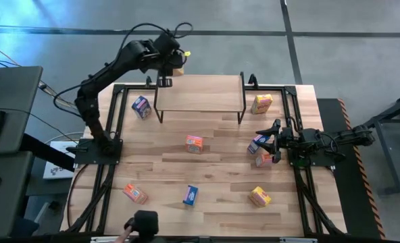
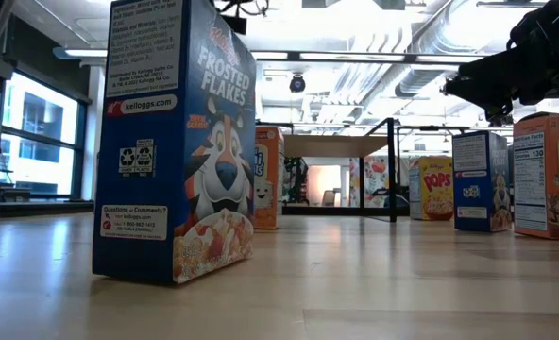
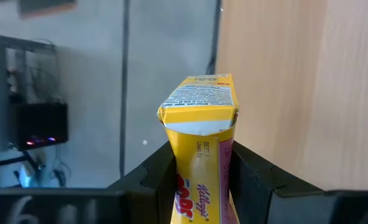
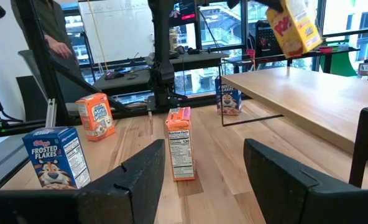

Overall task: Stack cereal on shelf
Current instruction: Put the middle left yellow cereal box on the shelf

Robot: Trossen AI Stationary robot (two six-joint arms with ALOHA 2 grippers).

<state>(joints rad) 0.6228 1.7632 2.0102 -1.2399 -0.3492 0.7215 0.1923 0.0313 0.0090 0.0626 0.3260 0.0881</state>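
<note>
We see the left gripper (image 3: 199, 180) clenched on a yellow cereal box (image 3: 199, 124), held in the air at the shelf's (image 1: 200, 94) far-left corner, just off the table's (image 1: 220, 175) far edge. The shelf top is bare and stands near the table's far edge.

The right gripper (image 1: 267, 142) hovers low near the right edge with its fingers (image 4: 283, 180) apart, gripping nothing. A blue box (image 1: 256, 144) and an orange-red box (image 1: 263, 160) sit right beside it.

Other boxes scattered:
- blue box (image 1: 141, 106) left of the shelf
- yellow box (image 1: 261, 103) right of the shelf
- orange-red box (image 1: 194, 143) mid-table
- orange-red box (image 1: 135, 194), blue box (image 1: 190, 195) and yellow box (image 1: 259, 196) toward the near edge
</note>
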